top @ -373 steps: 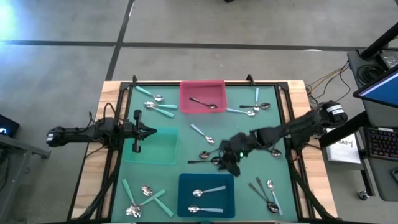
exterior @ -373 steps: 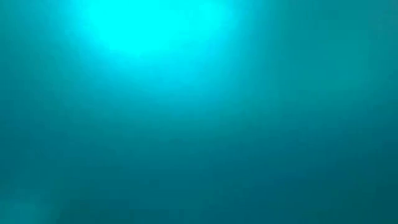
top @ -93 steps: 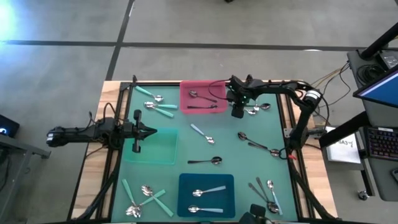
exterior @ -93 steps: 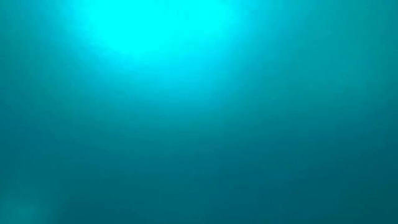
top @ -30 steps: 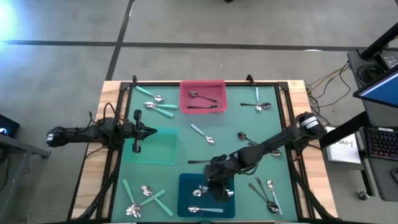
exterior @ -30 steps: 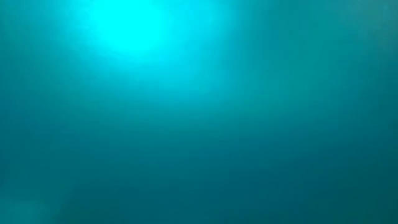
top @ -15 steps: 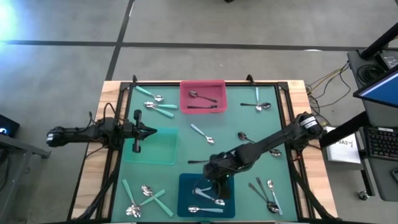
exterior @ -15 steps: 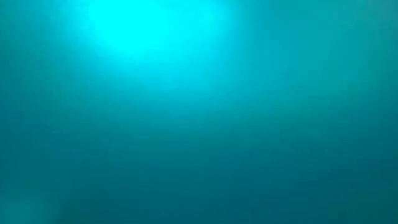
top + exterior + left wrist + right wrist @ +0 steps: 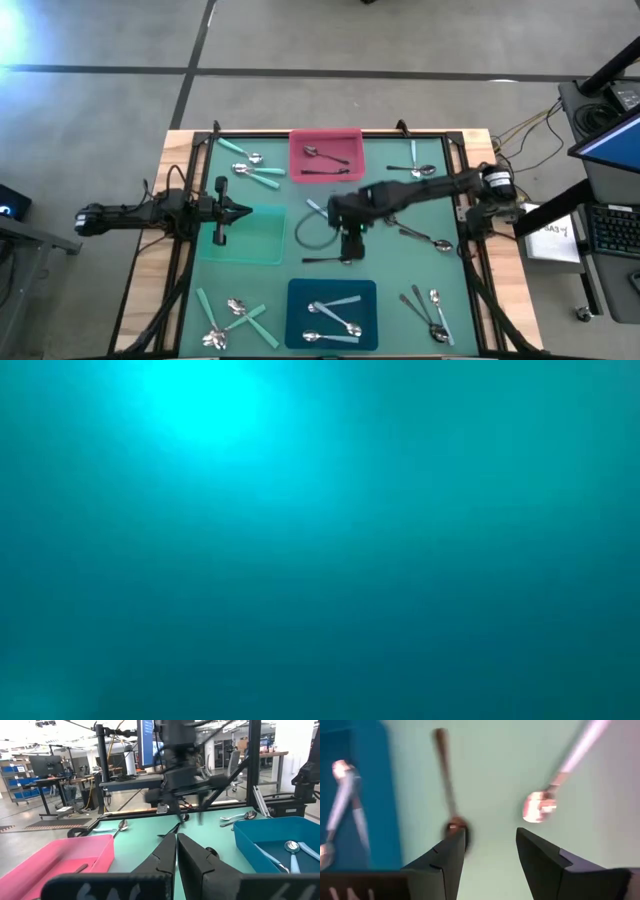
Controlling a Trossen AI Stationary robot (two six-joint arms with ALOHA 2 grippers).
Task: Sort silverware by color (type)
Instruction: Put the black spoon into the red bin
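Note:
In the high view my right gripper (image 9: 349,246) hovers open over the table's middle, just above a dark-handled spoon (image 9: 328,260) that lies flat on the mat. The right wrist view shows this spoon (image 9: 447,785) with its bowl by one finger, and a pale-blue spoon (image 9: 560,775) beside it. The pale-blue spoon (image 9: 312,205) is partly hidden under the arm. The blue tray (image 9: 296,300) holds three pale-blue spoons, the pink tray (image 9: 300,170) two dark ones. My left gripper (image 9: 244,210) waits shut over the green tray (image 9: 262,250).
Spoon clusters lie at the far left (image 9: 250,165), near left (image 9: 232,315), near right (image 9: 428,312) and right side (image 9: 415,172), with one more by the right arm (image 9: 428,238). A black frame rims the mat. The low view shows only a teal blur.
My right gripper has moved from over the blue tray toward the far edge, to the table's middle above the dark spoon. The blue tray, partly hidden under it before, now shows three pale-blue spoons.

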